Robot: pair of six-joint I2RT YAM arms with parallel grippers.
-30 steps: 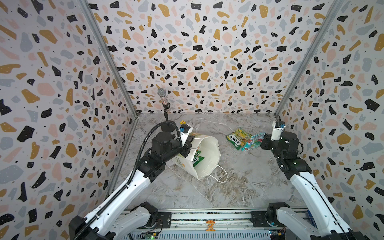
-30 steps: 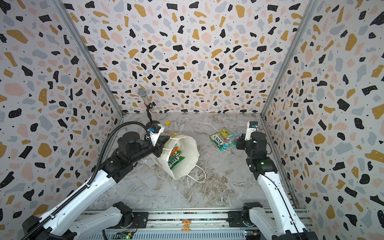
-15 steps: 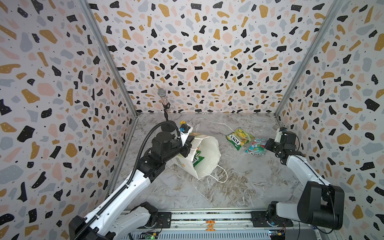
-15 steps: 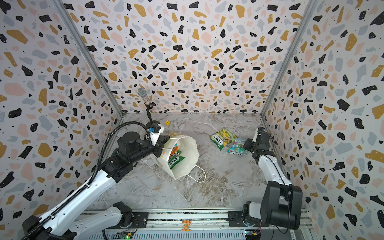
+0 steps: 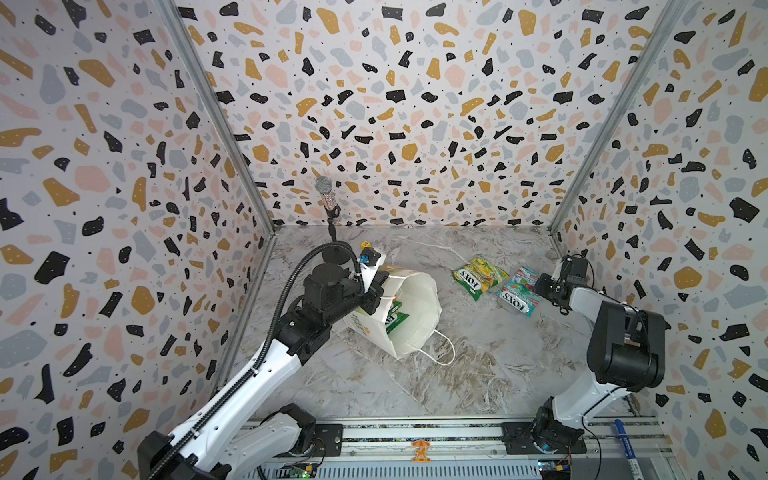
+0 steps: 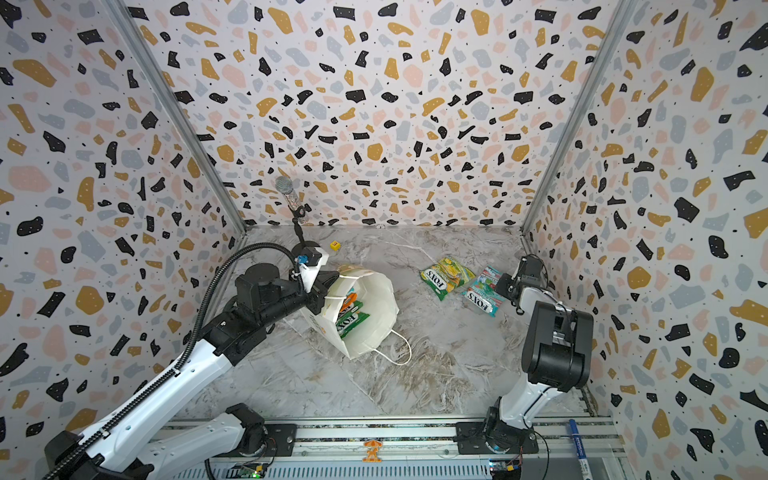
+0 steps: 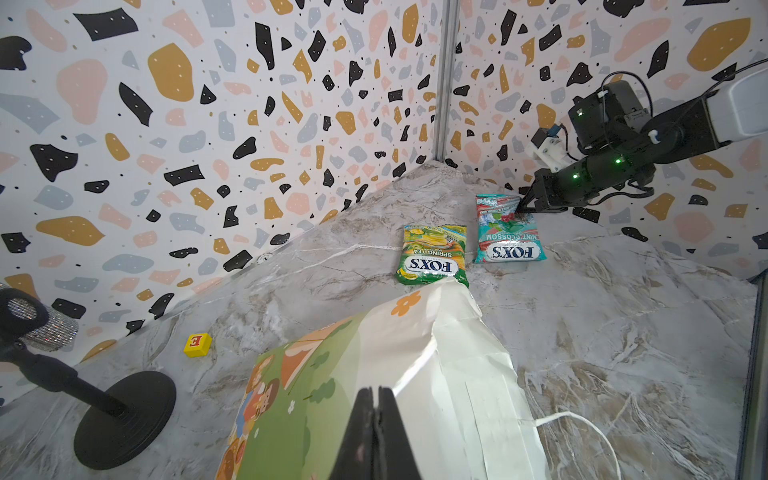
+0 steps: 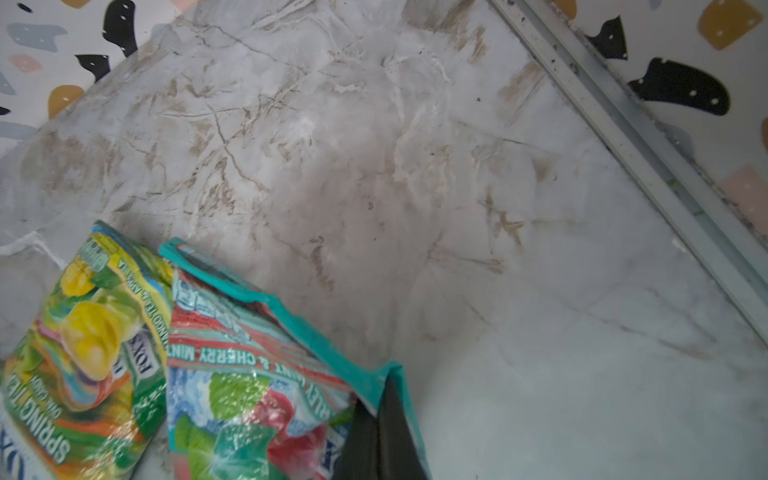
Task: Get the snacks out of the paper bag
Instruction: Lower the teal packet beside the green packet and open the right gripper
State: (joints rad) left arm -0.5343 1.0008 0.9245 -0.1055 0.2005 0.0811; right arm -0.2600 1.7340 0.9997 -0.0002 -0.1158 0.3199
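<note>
Quick status from me, both arms busy. My left arm runs up on a long slant from the front rail toward the middle of the table, wrist about level. My left gripper [image 5: 371, 300] has its jaws pressed together on the rim of the paper bag [image 5: 417, 312]. The bag is tipped over with its mouth gaping up toward the top cameras and one cord handle trailing on the marble. In a top view you can see more pouches inside [image 6: 351, 312], green and orange ones.

My right arm is folded up tight, elbow high near the right wall, forearm reaching low and forward. My right gripper [image 8: 380, 419] is down low over the table, jaws pinched on a corner of the teal-red pouch [image 5: 517, 291]. That pouch has its pinched corner raised off the table, well right of the bag. The green-yellow pouch [image 5: 480, 276] sits just beside it, edges overlapping in my right wrist view.
</note>
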